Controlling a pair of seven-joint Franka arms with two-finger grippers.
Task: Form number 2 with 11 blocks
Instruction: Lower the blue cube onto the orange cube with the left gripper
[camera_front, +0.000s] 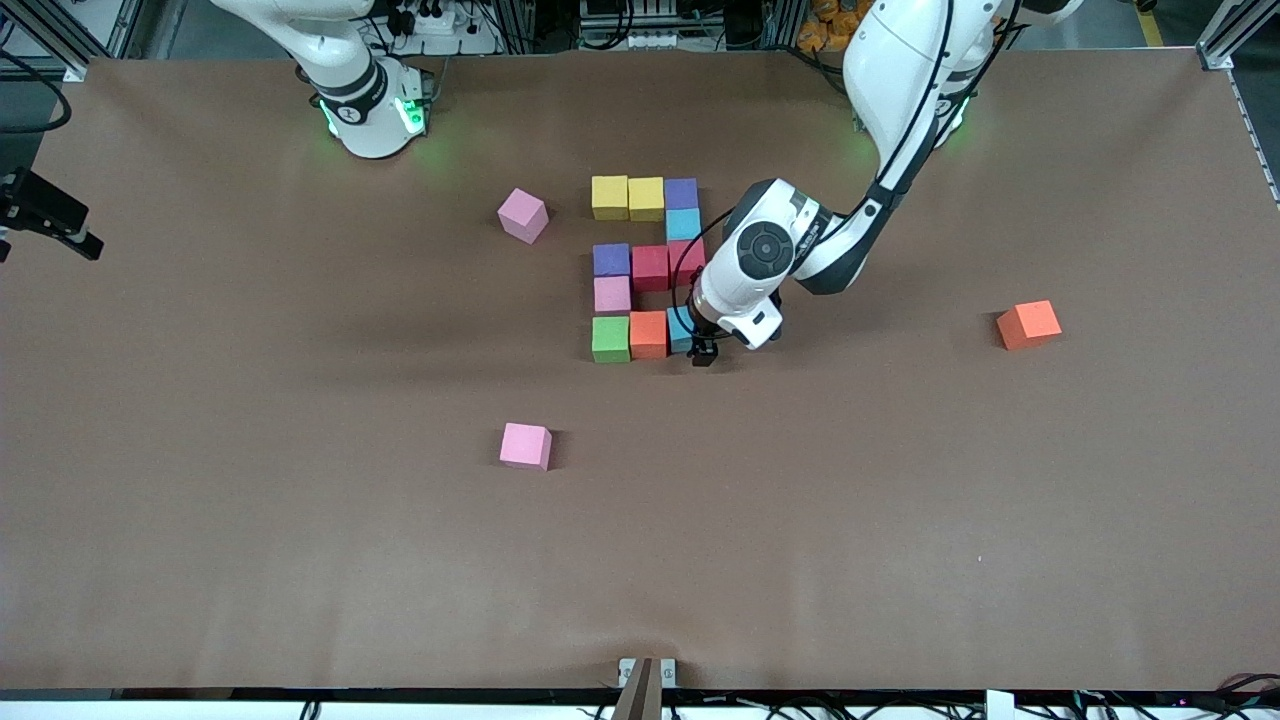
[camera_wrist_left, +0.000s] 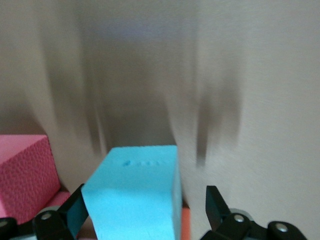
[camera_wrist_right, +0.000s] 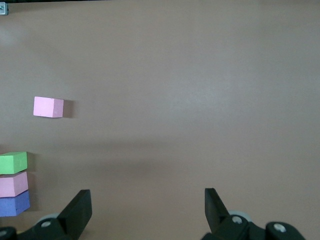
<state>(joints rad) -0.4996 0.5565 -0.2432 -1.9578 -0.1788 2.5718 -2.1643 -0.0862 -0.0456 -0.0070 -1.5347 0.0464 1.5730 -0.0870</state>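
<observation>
The number 2 (camera_front: 650, 268) lies mid-table as many-coloured blocks: two yellow and a purple in the row nearest the robots, a light blue, then purple and two reds, a pink, then green (camera_front: 610, 339), orange (camera_front: 648, 334) and a light blue block (camera_front: 679, 331). My left gripper (camera_front: 703, 352) is down around that last light blue block (camera_wrist_left: 135, 195) and stands open (camera_wrist_left: 145, 196), one finger (camera_wrist_left: 216, 205) clearly apart from it. The right gripper (camera_wrist_right: 147, 195) is open over bare table with nothing between its fingers; that arm waits.
Three loose cubes lie apart from the figure: a pink one (camera_front: 523, 215) toward the right arm's base, another pink (camera_front: 526, 446) nearer the front camera, and an orange one (camera_front: 1028, 324) toward the left arm's end. A red cube (camera_wrist_left: 22, 175) sits close beside the left gripper.
</observation>
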